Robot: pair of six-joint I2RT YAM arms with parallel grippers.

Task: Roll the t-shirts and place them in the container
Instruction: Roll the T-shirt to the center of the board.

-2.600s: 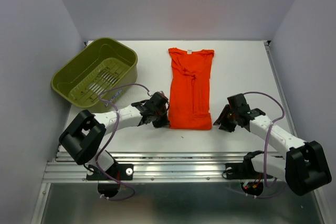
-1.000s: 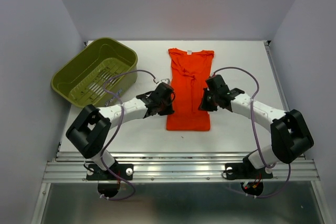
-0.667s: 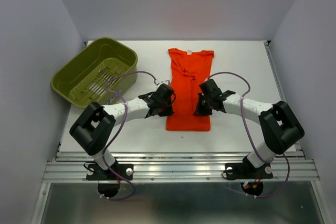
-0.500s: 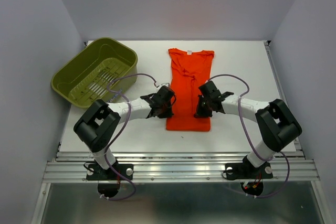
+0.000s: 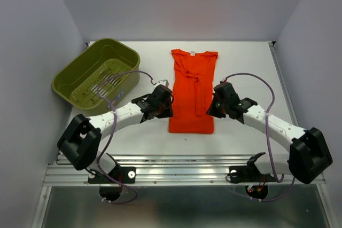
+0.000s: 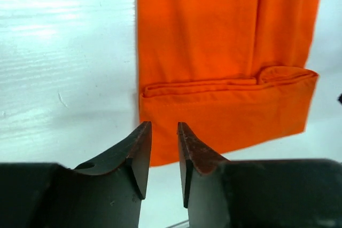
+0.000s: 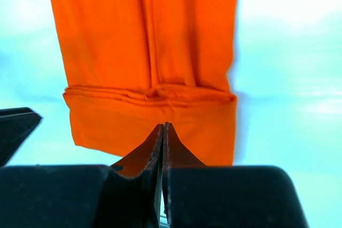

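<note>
Nearest me, the left gripper [image 6: 164, 132] hovers by the shirt's left edge, fingers slightly apart and empty. The right gripper [image 7: 162, 129] sits by its right edge, fingers pressed together on nothing. Between them the orange-red t-shirt [image 5: 193, 92] lies mid-way across the white table [image 5: 246, 62] as a long folded strip (near hem turned up once), collar far; an olive basket [image 5: 75, 78] stands far left.

t-shirt [image 5: 193, 92] between left claw [image 5: 166, 111] and right claw [image 5: 212, 109], basket [image 5: 80, 73] at far left
</note>
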